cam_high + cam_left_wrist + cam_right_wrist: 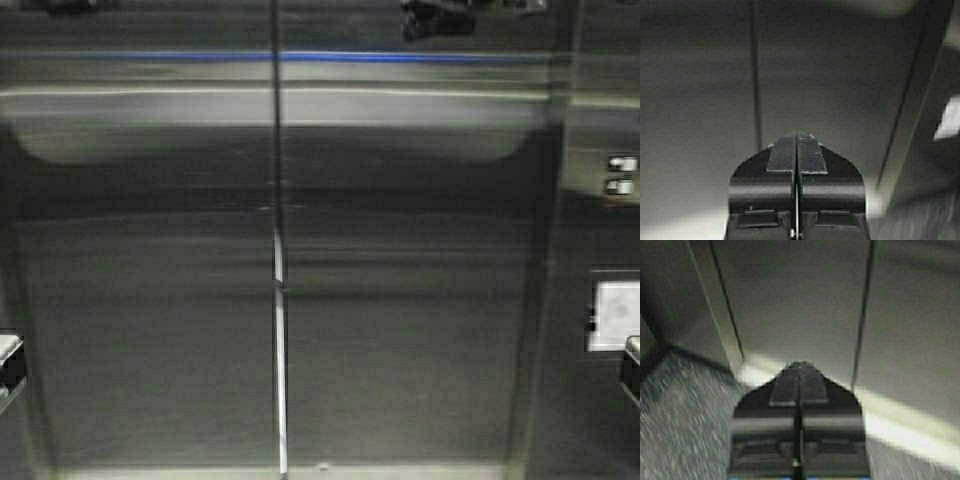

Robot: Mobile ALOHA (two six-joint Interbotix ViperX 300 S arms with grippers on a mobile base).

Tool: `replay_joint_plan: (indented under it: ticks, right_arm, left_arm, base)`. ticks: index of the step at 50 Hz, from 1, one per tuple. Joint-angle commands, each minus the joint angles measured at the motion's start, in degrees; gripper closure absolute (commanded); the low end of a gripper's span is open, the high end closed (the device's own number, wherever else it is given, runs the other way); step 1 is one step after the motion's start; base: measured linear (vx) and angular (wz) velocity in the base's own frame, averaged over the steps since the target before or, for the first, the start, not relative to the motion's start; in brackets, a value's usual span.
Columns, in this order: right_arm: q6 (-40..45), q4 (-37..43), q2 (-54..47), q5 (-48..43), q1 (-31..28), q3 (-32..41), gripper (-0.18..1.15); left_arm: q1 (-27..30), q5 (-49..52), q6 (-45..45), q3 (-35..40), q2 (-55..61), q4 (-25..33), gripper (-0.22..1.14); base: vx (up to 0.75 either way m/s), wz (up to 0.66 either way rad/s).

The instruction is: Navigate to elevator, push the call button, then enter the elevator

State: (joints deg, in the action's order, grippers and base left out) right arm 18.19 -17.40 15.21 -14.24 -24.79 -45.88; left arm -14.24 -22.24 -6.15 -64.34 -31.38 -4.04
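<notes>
The elevator fills the high view: closed brushed steel doors with a vertical seam (279, 300), a bright reflected band and a thin blue stripe (330, 57) above it. The call button is out of view. My left gripper (796, 135) is shut with nothing between its pads and points at the steel doors close ahead. My right gripper (800, 364) is shut and empty as well, aimed at the doors near their frame. In the high view only a bit of each arm shows, at the top edge.
On the steel side wall to the right sit two small bright fittings (621, 174) and a white plate (612, 315). Speckled grey floor (680, 425) shows under the right gripper. A door frame (540, 300) separates the doors from the right wall.
</notes>
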Motion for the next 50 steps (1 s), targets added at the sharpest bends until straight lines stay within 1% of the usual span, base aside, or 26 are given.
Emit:
replay_joint_plan:
  ticks: [1,9,15,20,27,32,37,41,50]
  right_arm:
    - [-0.1,-0.1,1.5,-0.7,-0.1,1.8,0.91]
    - [0.0,-0.1,1.5,-0.7,-0.1,1.5,0.91]
    - [0.1,-0.2,2.1,-0.7,-0.1,1.6,0.91]
    - [0.2,-0.1,3.0,-0.8,-0.1,1.5,0.91]
    - [0.2,-0.1,4.7,-0.8,-0.1,0.7,0.91]
    - [0.1,-0.1,5.4,-0.8,-0.1,0.3,0.91]
    - [0.0,-0.1,6.1,-0.8,-0.1,0.0,0.91]
    - [0.0,-0.1,6.8,-0.6,-0.1,-0.1,0.91]
    - [0.1,-0.1,8.5,-0.5,-0.1,-0.7,0.91]
  left_arm:
    - [-0.1,-0.4,-0.3,2.4,4.4,-0.1,0.89]
    - [-0.3,-3.7,-2.0,7.5,10.1,0.0,0.89]
    - [-2.2,-4.4,-1.8,13.4,13.5,-0.2,0.89]
    - [-3.7,-4.4,-1.1,15.6,14.9,-0.7,0.89]
    - [-3.8,-4.5,1.2,12.4,14.8,-2.5,0.89]
    - [-3.7,-4.7,3.0,9.5,14.8,-2.5,0.89]
    - [-4.1,-5.5,3.2,9.2,14.2,-2.2,0.89]
    - [-4.1,-5.4,3.2,8.7,12.5,-2.1,0.89]
    - [-4.1,-5.4,2.5,4.9,6.5,-0.6,0.89]
  base:
    - [-0.05,0.16]
    - [-0.03,0.15]
    - [-0.03,0.11]
    - [-0.02,0.1]
    - [-0.02,0.09]
    - [-0.01,0.07]
    - [-0.01,0.05]
    - [-0.01,0.03]
    - [0.0,0.0]
